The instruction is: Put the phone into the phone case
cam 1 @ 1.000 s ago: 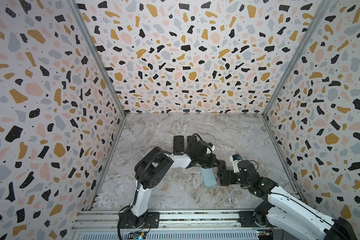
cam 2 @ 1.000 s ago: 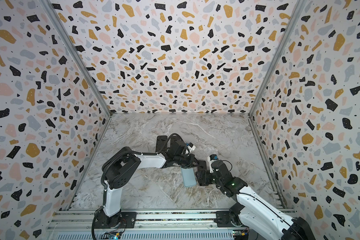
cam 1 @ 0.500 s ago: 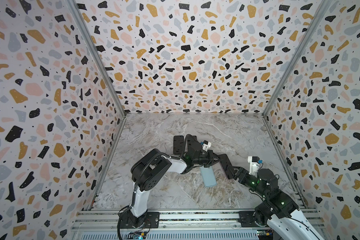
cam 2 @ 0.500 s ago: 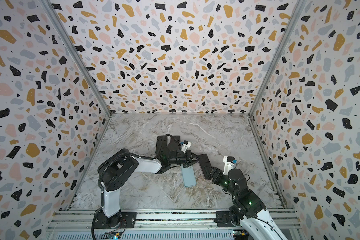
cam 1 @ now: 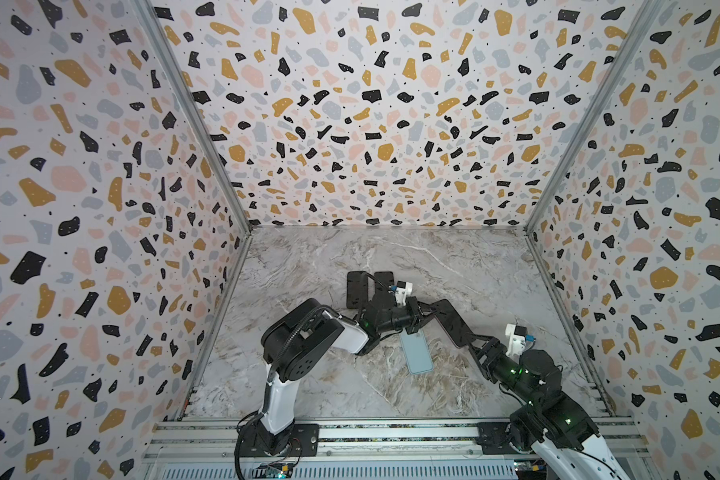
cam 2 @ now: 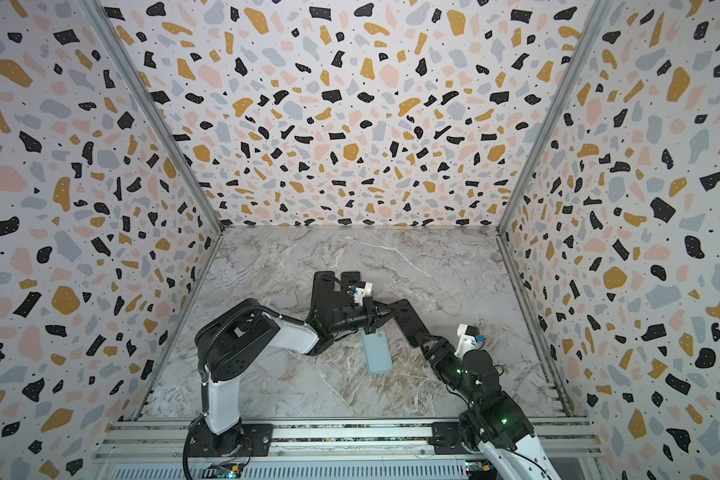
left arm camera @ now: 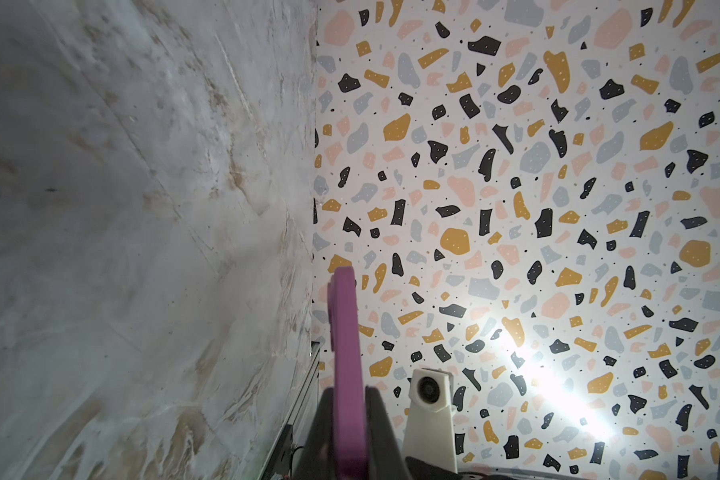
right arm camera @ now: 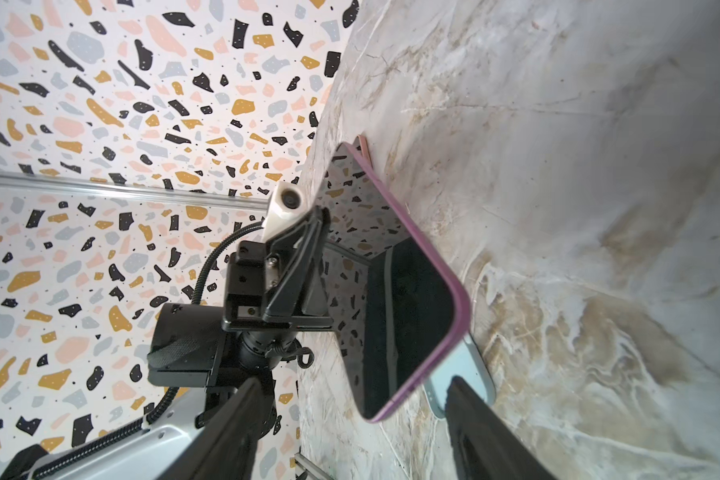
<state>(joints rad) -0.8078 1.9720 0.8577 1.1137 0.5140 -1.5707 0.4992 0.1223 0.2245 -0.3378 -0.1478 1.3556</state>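
A robot test cell in a lab: 3 walls point(cam 1: 371, 104) papered in speckled terrazzo print box in a marble-look tabletop point(cam 1: 308, 386), bare aluminium posts point(cam 1: 192, 112) run up the back corners, and 2 robot arms, the left arm point(cam 1: 304, 345) and the right arm point(cam 1: 549, 399), stand mounted on a metal rail point(cam 1: 391, 434) along the front edge

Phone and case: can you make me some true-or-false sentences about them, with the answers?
1. The left tool holds the phone. True.
2. The phone sits inside the case. False: the case lies empty on the table, and the phone is held up off it.
3. The case is light blue. True.
4. The right tool is squeezed shut. False: its jaws stand open around the phone's end.
5. The phone's rim is green. False: it is purple.
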